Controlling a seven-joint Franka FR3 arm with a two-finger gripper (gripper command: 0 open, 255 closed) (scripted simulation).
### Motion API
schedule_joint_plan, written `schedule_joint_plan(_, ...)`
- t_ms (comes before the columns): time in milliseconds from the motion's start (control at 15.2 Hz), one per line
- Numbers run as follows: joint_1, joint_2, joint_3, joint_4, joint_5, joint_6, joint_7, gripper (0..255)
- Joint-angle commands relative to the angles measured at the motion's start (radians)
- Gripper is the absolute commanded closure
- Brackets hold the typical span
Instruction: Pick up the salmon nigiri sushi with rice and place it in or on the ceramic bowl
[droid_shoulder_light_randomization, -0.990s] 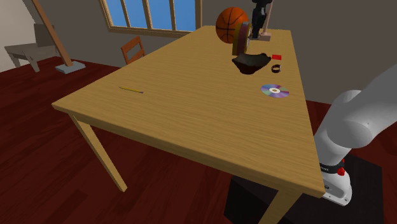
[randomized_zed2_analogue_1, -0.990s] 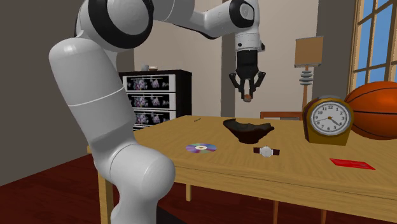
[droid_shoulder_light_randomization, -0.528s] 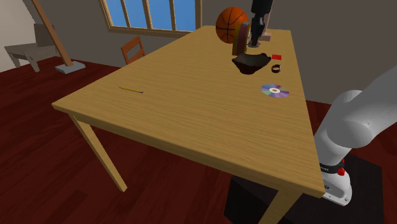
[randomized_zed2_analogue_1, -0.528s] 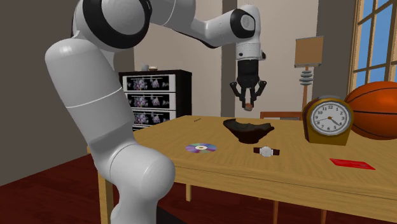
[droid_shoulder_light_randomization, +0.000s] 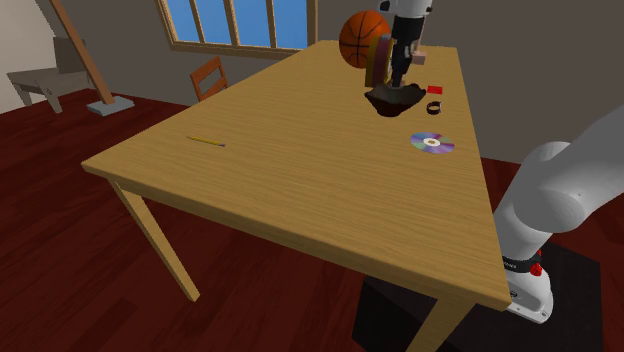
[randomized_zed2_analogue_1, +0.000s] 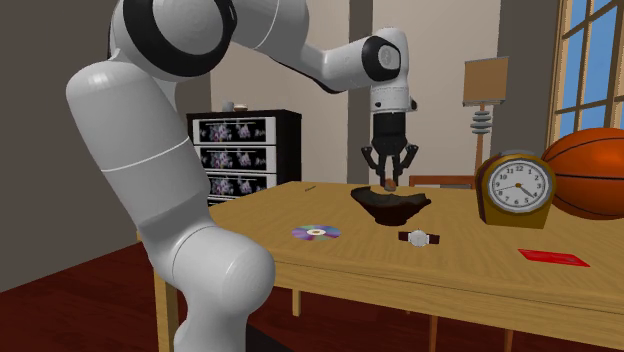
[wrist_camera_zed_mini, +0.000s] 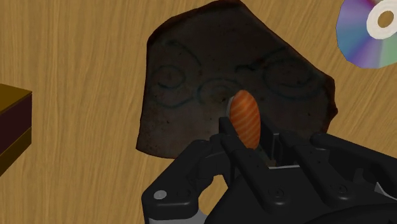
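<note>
The arm has come down since the earlier pictures, so the all-black two-finger gripper now hangs close over the bowl instead of high above it. The small oval piece of salmon nigiri sushi, orange with pale stripes, is clasped between the two fingers, which press against its sides. In the second exterior view the sushi sits just over the dark brown, shallow bowl with a jagged, uneven rim; whether it touches the bowl cannot be told. In the wrist view the gripper points straight at the bowl's inside, where faint ring marks show on the dark surface.

In the shoulder view the gripper stands upright over the bowl on the light wooden table. A shiny rainbow-coloured disc lies near the bowl, on the side toward the stand, and a small dark wristwatch lies just beside the bowl. A flat red card lies a little beyond the watch. A brown wooden mantel clock with a white dial stands near the bowl, and an orange basketball rests just behind the clock. A thin yellow pencil lies well apart from the bowl, toward the table's opposite edge.
</note>
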Motion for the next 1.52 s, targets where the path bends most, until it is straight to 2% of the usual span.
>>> schedule_joint_plan(0,0.000,-0.001,-0.001,-0.009,-0.001,0.008,0.000,255)
schedule_joint_plan(396,0.000,-0.001,-0.001,-0.009,-0.001,0.008,0.000,255)
schedule_joint_plan(462,0.000,-0.001,-0.001,-0.009,-0.001,0.008,0.000,0)
schedule_joint_plan(792,0.000,-0.001,-0.001,-0.009,-0.001,0.008,0.000,0)
schedule_joint_plan(1056,0.004,0.015,0.005,0.133,0.006,-0.118,-0.004,0)
schedule_joint_plan(1452,0.004,0.015,0.005,0.133,0.006,-0.118,-0.004,0)
